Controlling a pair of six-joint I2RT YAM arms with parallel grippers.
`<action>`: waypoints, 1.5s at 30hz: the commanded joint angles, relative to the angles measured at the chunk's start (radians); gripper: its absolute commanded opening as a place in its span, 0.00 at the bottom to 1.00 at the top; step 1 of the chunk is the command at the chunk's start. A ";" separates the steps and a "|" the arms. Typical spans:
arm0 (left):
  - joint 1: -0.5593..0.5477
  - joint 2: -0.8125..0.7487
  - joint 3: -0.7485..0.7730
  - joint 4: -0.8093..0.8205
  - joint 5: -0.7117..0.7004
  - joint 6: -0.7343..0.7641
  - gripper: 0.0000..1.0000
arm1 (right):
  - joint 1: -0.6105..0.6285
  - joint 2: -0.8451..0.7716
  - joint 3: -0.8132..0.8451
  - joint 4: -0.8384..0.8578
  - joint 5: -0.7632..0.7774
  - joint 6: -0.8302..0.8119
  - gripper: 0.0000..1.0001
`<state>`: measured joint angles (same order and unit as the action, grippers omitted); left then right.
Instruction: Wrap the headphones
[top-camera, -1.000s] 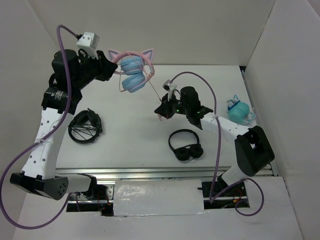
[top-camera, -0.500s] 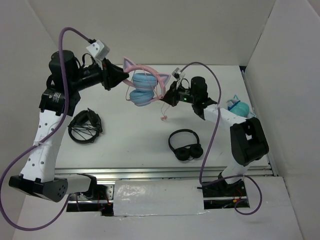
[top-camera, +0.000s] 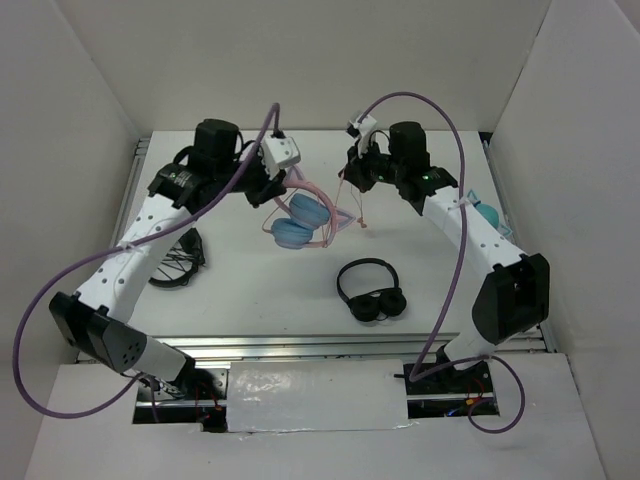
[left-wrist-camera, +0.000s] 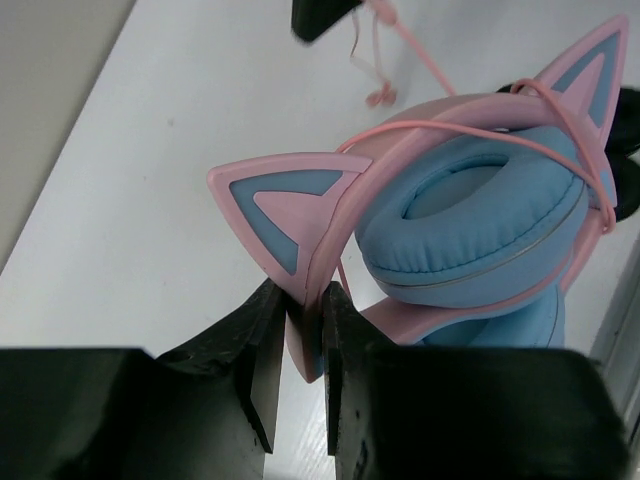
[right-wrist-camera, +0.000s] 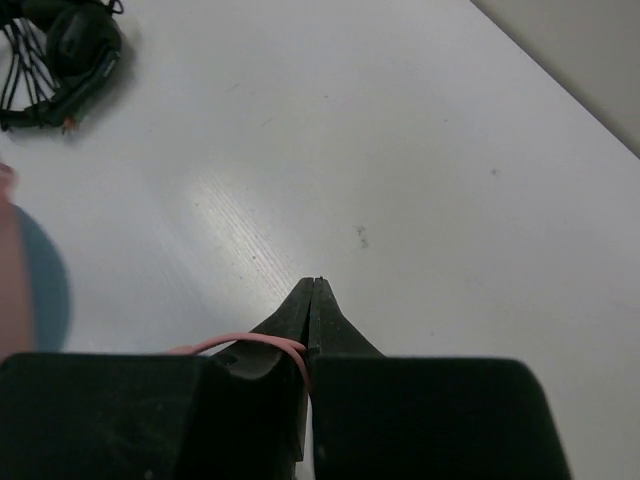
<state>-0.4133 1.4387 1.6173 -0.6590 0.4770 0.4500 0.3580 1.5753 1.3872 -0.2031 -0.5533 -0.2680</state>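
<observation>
The pink cat-ear headphones (top-camera: 300, 222) with light blue ear cups hang above the table centre. My left gripper (top-camera: 283, 187) is shut on their pink band; in the left wrist view the band (left-wrist-camera: 305, 330) sits between the fingers below a pink ear (left-wrist-camera: 285, 205). The thin pink cable (top-camera: 345, 205) runs from the cups up to my right gripper (top-camera: 352, 175), which is shut on it. In the right wrist view the cable (right-wrist-camera: 250, 343) enters the closed jaws. The cable crosses the blue cups (left-wrist-camera: 480, 225) in the left wrist view.
A plain black headphone pair (top-camera: 371, 290) lies at front centre. Another black pair with a wound cable (top-camera: 178, 260) lies at the left, partly under my left arm. The teal cat-ear pair (top-camera: 485, 212) sits at the right behind my right arm. White walls enclose the table.
My left arm swung right and lowered the headphones toward the table centre. My right gripper moved up and back with the cable, which now loops across the ear cups.
</observation>
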 joint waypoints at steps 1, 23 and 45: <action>-0.054 0.008 0.010 0.030 -0.179 0.027 0.00 | 0.074 -0.078 0.108 -0.137 0.251 -0.013 0.02; -0.186 0.101 0.046 0.214 -1.348 -0.427 0.00 | 0.349 0.134 0.431 -0.488 0.677 0.391 0.00; -0.157 -0.173 -0.077 0.438 -1.014 -0.568 0.00 | 0.294 -0.029 -0.047 0.109 0.257 0.389 0.28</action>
<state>-0.5888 1.3342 1.5204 -0.3626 -0.6518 -0.0589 0.6651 1.6680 1.4441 -0.3115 -0.2596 0.1280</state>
